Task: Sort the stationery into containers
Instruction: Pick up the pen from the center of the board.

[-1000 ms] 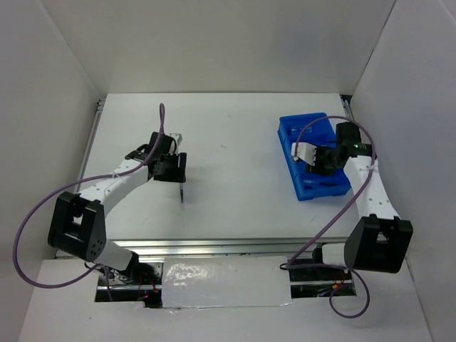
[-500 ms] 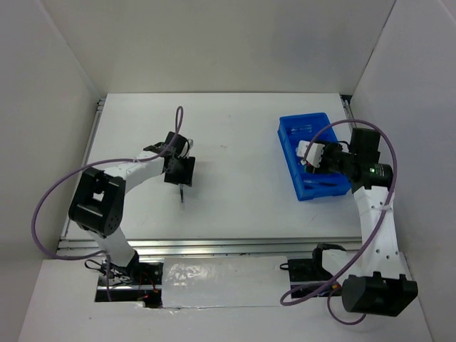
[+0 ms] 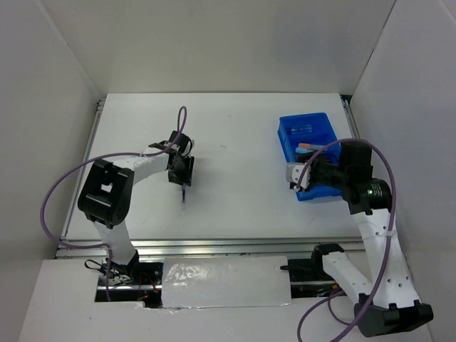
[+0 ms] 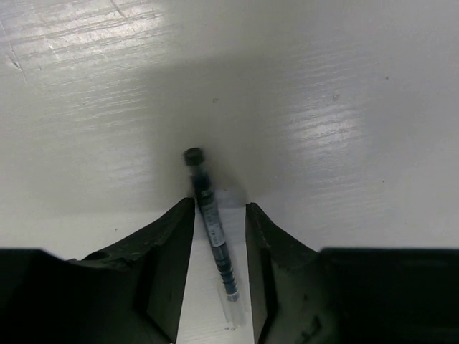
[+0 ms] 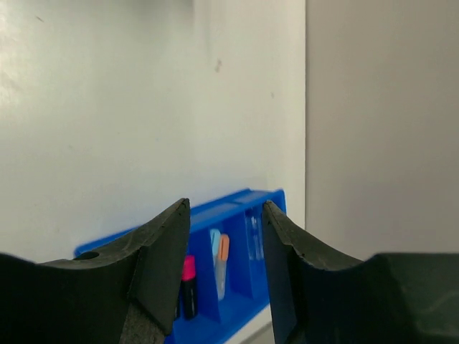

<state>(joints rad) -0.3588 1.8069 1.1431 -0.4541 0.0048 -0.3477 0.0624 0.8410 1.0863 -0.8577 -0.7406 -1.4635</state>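
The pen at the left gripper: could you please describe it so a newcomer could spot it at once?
On the left half of the white table, away from the blue tray, the left gripper points down, open. It straddles a thin dark pen with a round black end, lying flat: the only pen outside the tray.

**Two White Arms With Black Parts**

The left arm (image 3: pixel 142 167) and the right arm (image 3: pixel 386 253) are white, with big black blocks (image 3: pixel 105 194) at the bends. A long purple cable (image 3: pixel 42 214) loops off each one. The fingers (image 4: pixel 168 265) are black, straight-edged and narrow at the tips. A tiny green light (image 3: pixel 370 191) glows on the right arm.
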